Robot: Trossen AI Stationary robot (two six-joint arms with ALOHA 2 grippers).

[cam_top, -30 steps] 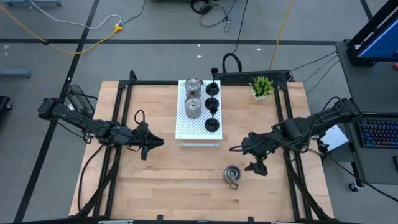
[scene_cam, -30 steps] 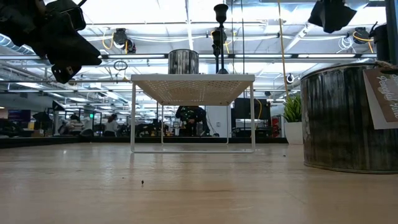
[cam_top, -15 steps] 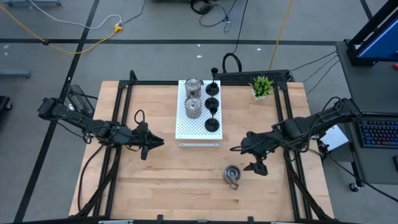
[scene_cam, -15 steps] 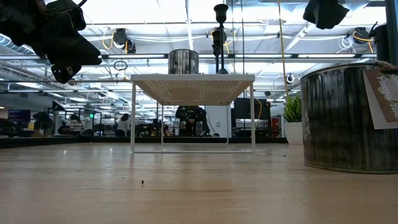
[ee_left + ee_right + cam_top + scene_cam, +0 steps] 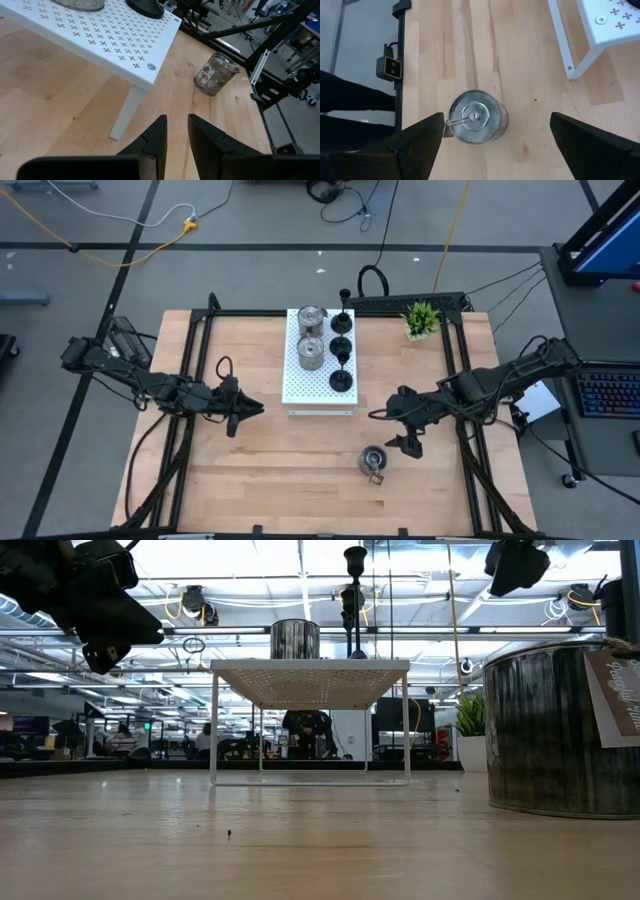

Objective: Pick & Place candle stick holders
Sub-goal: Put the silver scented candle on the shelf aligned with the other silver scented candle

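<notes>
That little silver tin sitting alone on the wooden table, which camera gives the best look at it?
The right wrist view: the silver tin is seen from straight above, whole, between the open right gripper fingers. The high view shows it small, the low view only its side at the frame's edge, and the left wrist view shows it farther off, tilted in frame, with its label.

Two dark jointed arms carry looping black cables.
</notes>
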